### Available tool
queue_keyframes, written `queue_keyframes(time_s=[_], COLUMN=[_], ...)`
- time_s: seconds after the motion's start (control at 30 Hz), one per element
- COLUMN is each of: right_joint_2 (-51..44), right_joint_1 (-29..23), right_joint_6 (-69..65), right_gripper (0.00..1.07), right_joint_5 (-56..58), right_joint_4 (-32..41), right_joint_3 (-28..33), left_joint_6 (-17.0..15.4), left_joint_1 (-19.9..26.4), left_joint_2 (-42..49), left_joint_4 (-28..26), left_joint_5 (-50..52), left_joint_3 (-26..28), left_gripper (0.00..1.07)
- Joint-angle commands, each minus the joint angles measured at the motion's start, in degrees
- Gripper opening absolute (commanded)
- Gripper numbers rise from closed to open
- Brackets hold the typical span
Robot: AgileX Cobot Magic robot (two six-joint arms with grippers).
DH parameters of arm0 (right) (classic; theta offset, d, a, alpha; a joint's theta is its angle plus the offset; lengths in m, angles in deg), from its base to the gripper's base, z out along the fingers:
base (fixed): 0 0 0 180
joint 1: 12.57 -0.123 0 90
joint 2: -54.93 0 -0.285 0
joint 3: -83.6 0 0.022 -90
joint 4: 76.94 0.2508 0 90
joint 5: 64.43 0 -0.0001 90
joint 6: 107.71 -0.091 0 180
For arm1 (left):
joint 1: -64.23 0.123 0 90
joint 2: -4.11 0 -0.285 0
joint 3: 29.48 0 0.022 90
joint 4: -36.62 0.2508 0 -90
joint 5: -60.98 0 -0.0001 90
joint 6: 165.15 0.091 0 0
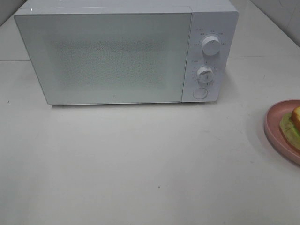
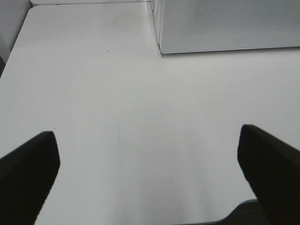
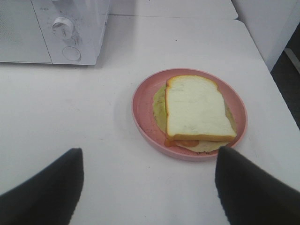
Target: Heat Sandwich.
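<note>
So the microwave (image 1: 126,54) sits in the upper part of the high view, door fully closed, with two round knobs (image 1: 211,46) stacked on its right panel and a round button (image 1: 200,93) under them. It stands on a plain white table (image 1: 140,164).

The sandwich (image 3: 197,110) is on a round pink plate (image 3: 143,117) – in the high view you only catch a slice of it at the right edge, about mid-height, plate and sandwich both cut off by the frame. The right wrist view shows it properly: white bread slice on top with a tan crust, pale yellow-green layers poking out underneath, sitting inside the plate rim. The microwave's control corner is in the upper left of that frame, well apart from the plate.

Right gripper (image 3: 150,187) – its two dark fingers (image 3: 44,192) are spread wide at the bottom corners, holding nothing, with the plate just beyond them.

Left gripper (image 2: 150,173) is the same deal: fingers (image 2: 28,173) wide apart over bare table, nothing between them, the microwave's lower front corner in the upper right of that view.

Neither arm shows up in the high view.
</note>
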Motion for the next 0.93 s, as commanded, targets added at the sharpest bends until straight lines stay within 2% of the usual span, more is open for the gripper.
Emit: queue_keyframes(time_s=[0.03, 0.93], right_joint_2=[-1.72, -1.72], right_joint_1=[0.23, 0.23], right_joint_6=[0.17, 0.17], right_gripper=[0.75, 0.75], right_joint_5=[-0.40, -0.40], right_joint_4=[0.00, 0.00], right_joint_3=[0.06, 0.06], left_joint_6=[-0.40, -0.40], left_joint_1=[0.29, 0.29], left_joint_2=[1.43, 1.32], left_joint_4=[-0.52, -0.52], left_joint_5=[0.29, 0.29], left_joint_3=[-0.11, -0.11], left_gripper=[0.98, 0.98])
